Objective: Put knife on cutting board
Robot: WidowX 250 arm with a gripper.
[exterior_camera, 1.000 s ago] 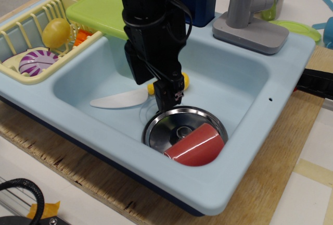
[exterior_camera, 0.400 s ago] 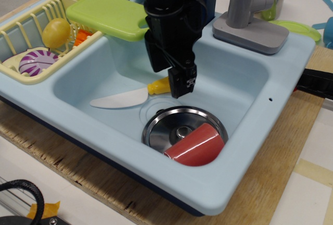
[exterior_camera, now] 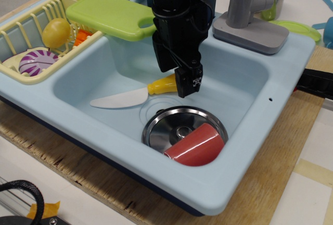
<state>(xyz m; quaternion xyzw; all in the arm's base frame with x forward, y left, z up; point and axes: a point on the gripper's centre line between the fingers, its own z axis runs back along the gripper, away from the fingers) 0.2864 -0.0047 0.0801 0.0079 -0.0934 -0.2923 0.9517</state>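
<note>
Lime-green cutting board overhanging sink rim, knife flat on basin floor, fingers above handle, grip unclear.

Evenly and brightly lit from above, with soft diffuse light and only faint shadows inside the pale blue sink. Mild specular glints on the metal plate and along the glossy rim of the red cup; near-black, detail-poor rendering of the arm and pincer. Reasonably sharp at centre, slightly soft and grainy toward the corners, no marked motion blur or edge warping.
</note>
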